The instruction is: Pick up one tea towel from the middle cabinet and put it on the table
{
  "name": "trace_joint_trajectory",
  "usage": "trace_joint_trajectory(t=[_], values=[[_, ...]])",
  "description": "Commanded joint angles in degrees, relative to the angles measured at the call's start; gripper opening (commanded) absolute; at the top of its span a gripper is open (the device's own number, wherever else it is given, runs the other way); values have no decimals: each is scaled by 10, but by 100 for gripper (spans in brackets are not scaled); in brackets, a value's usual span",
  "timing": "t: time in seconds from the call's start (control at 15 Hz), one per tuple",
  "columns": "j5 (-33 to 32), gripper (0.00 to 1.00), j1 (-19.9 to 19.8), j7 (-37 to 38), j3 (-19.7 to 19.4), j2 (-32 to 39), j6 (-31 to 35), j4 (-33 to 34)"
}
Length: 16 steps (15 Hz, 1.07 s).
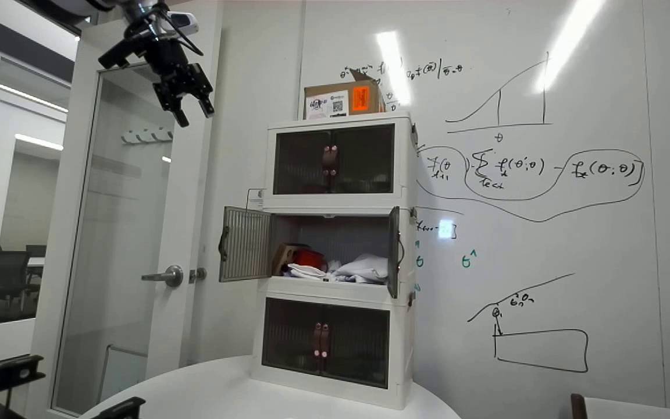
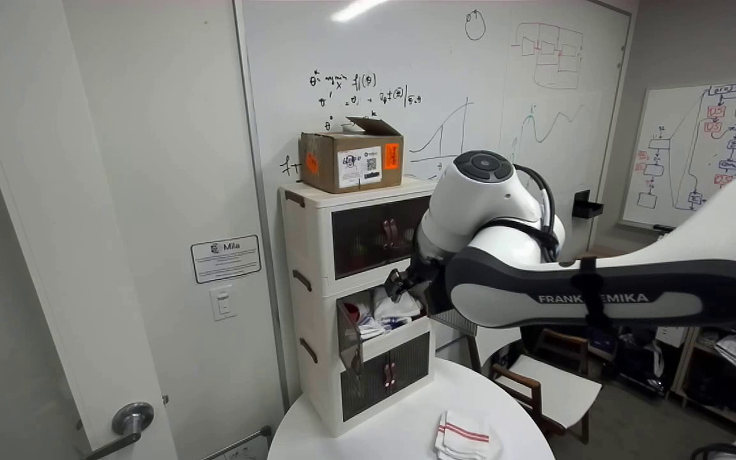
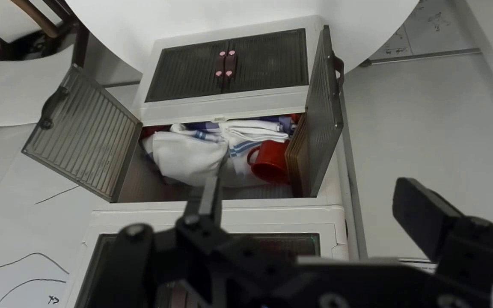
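A white cloth tea towel (image 3: 186, 158) is seated toward nine o'clock (wrist view) in the white-framed middle cabinet (image 1: 346, 237); presumably light and limp, it is best pinched at its bulging middle by the black two-finger gripper (image 1: 196, 117), spread and unladen

One tea towel (image 3: 239, 150) is white with blue stripes.

The middle cabinet (image 1: 312, 287) looked to me like smooth plastic, its doors (image 1: 248, 244) ribbed, the tea towels (image 3: 188, 160) soft cloth, the box (image 2: 352, 160) matt cardboard, the whiteboard (image 1: 521, 244) glossy, the surface (image 2: 400, 425) smooth.
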Motion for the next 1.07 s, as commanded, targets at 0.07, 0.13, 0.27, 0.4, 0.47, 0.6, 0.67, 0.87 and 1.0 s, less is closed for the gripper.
trace_joint_trajectory(t=[0.07, 0.13, 0.27, 0.4, 0.47, 0.6, 0.67, 0.87, 1.0], values=[[-12, 100, 7, 8, -9, 18, 3, 10], [-12, 100, 7, 8, -9, 19, 3, 11], [-13, 100, 7, 9, -7, 19, 3, 13], [-13, 100, 7, 9, -6, 19, 3, 13], [-13, 100, 7, 9, -6, 19, 3, 13], [-18, 100, 4, 11, -2, 20, 2, 13], [-22, 100, 3, 10, 0, 21, 4, 13], [-81, 100, -25, 19, 18, 27, 36, 7], [-147, 100, -50, 18, 31, 40, 86, 1]])
